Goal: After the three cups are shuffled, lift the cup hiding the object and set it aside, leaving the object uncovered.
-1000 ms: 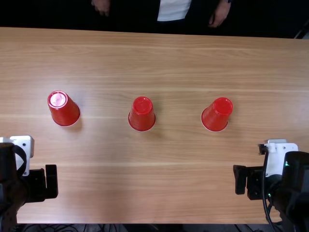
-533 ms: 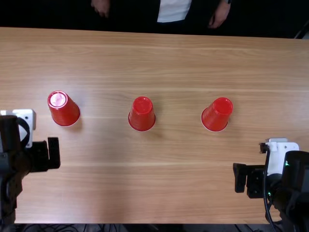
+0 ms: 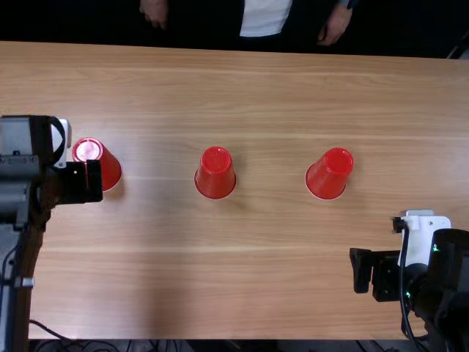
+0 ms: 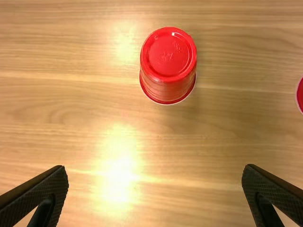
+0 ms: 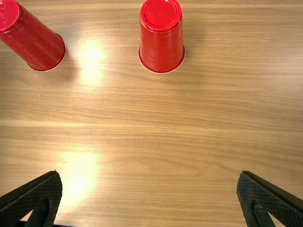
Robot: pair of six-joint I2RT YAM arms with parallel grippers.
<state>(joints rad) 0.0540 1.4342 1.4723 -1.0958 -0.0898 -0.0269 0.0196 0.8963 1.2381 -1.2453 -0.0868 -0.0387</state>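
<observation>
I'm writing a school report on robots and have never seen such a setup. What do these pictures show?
A black left arm and right arm stand at a wooden table. The top view comes from a fixed camera above. The other two come from cameras on each arm's wrist, so the black shapes in their lower corners are that arm's own two fingers. Three red cups stand upside down in a row: the left cup, the middle cup and the right cup. The left gripper is close by the left cup; the right gripper is near the table's near edge. Both are open and hold nothing.
</observation>
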